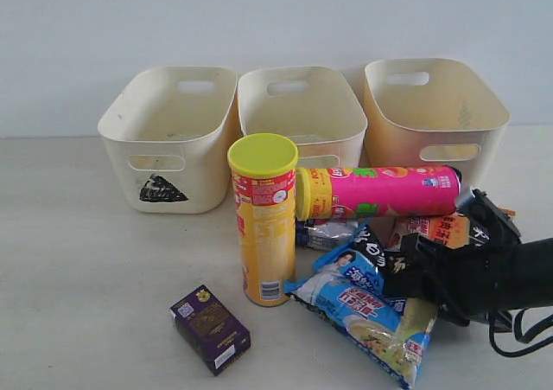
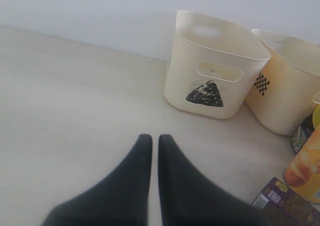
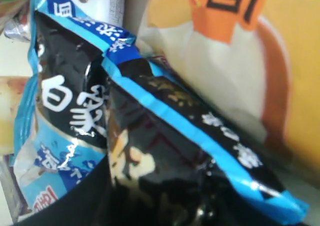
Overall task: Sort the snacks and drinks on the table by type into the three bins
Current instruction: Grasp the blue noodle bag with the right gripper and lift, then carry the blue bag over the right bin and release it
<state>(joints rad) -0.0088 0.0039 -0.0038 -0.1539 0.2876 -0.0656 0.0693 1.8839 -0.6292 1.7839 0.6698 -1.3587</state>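
Note:
A yellow chip tube stands upright, and a pink tube lies on its side behind it. Beside them lies a heap of noodle packets: a light-blue one, a black-and-blue one and an orange one. A purple box sits at the front. The three cream bins line the back. My right gripper reaches into the heap and pinches the creased black-and-blue packet between its jaws. My left gripper is shut and empty over bare table.
A small silvery can lies in front of the pink tube. The left wrist view shows the triangle bin, the checker-square bin, the purple box's corner and the yellow tube's base. An orange-yellow package lies beyond the gripped packet.

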